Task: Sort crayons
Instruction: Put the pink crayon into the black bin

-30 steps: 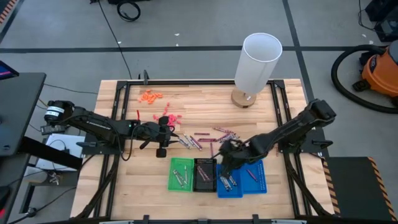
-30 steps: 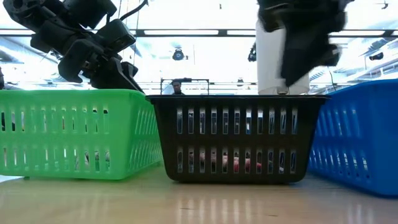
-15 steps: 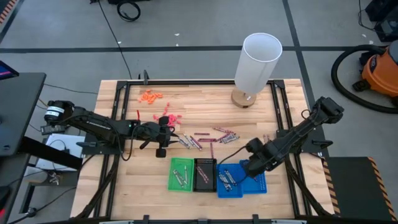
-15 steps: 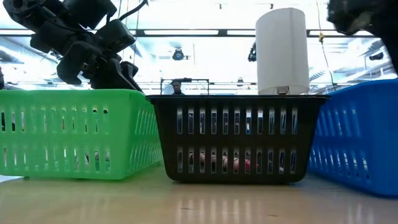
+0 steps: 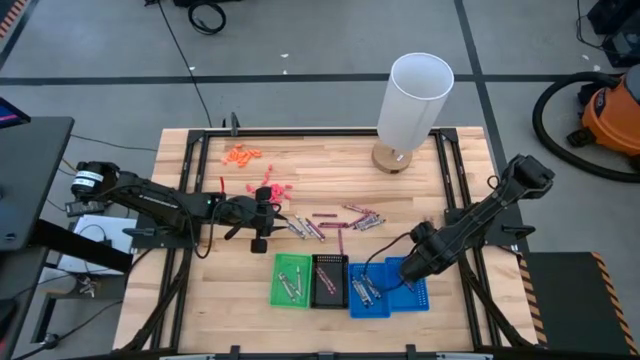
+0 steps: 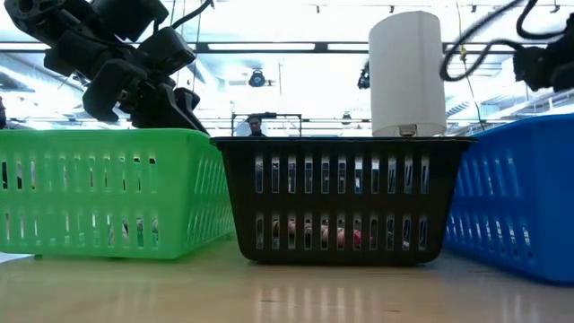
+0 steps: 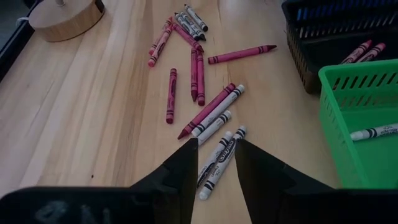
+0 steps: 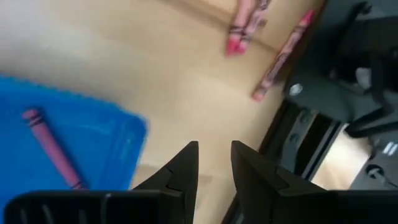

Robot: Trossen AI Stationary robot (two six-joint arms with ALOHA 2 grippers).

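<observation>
Loose crayons (image 5: 305,228) lie on the wooden table beyond four small trays: green (image 5: 292,280), black (image 5: 330,282) and two blue (image 5: 366,295). Each tray holds one or a few crayons. My left gripper (image 5: 278,216) hangs low over the left end of the loose crayons, open. In the left wrist view its fingers stand either side of two grey crayons (image 7: 219,155) that lie flat on the table. My right gripper (image 5: 404,270) points down, open and empty, over the second blue tray, where one pinkish crayon (image 8: 53,149) lies.
A tall white cylinder (image 5: 415,95) on a round wooden base stands at the far right. Orange bits (image 5: 242,155) and coral-pink bits (image 5: 270,190) lie at the far left. More maroon and grey crayons (image 5: 358,215) lie mid-table. A dark metal frame (image 5: 455,190) borders the table.
My right gripper has gone from above the black and blue trays toward the table's right edge, tipping to point more steeply down and rolling about its own line. It stays open and empty. The crayons and trays have not moved.
</observation>
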